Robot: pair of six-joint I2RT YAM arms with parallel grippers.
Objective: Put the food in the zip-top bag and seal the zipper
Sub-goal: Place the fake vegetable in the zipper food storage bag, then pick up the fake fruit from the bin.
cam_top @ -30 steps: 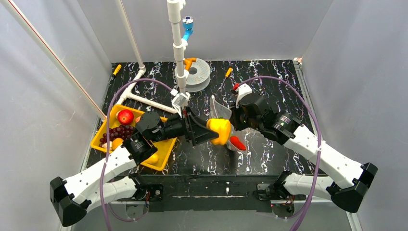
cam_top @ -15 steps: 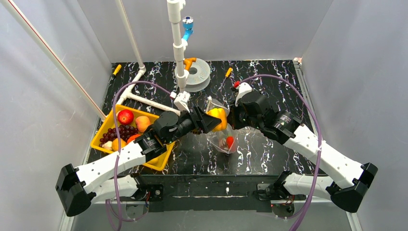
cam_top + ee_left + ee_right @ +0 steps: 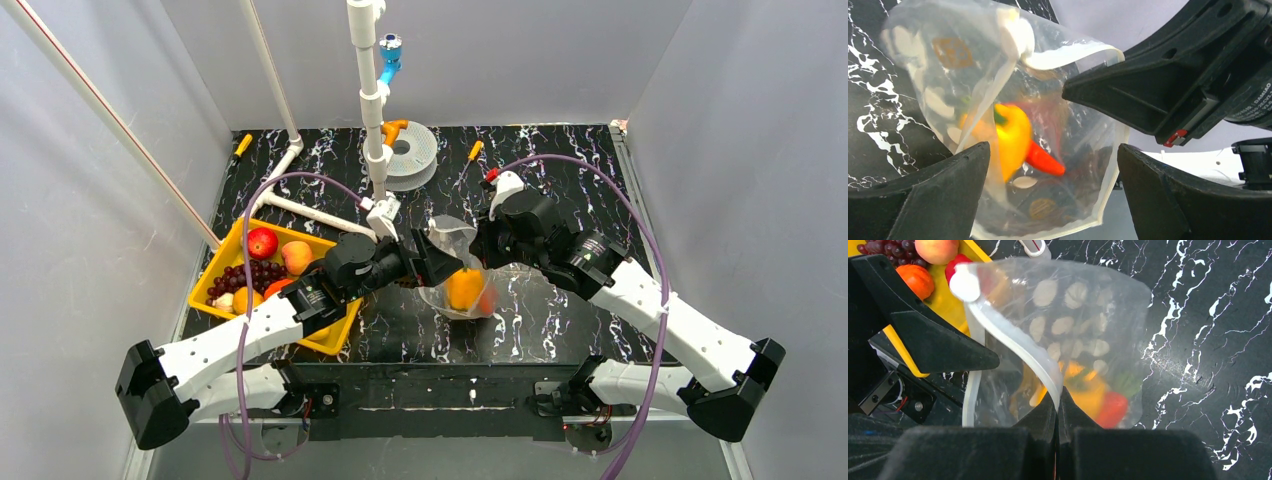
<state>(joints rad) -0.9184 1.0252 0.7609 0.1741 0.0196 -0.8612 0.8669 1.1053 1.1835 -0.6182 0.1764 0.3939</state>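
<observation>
The left fingers (image 3: 442, 262) have just sprung wide over the dotted clear bag (image 3: 1083, 315), letting the yellow pepper (image 3: 1013, 132) fall inside beside a red chili (image 3: 1045, 160), while the right fingers (image 3: 1058, 415) pinch the zipper (image 3: 1013, 345), holding the mouth open above the bench (image 3: 400, 330); more fruit (image 3: 262, 243) waits in the tray (image 3: 335, 338).

Left arm stretches toward 2 o'clock, left claw (image 3: 1052, 150) gaping wide; right arm toward 10 o'clock, right claw (image 3: 1058, 402) pinched on the zip-top bag (image 3: 1083, 325).

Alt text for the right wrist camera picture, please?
The right arm's black fingers pinch the whitish zipper rim of a clear, white-dotted plastic bag holding a yellow toy pepper and a red toy vegetable, over a black marbled table.
</observation>
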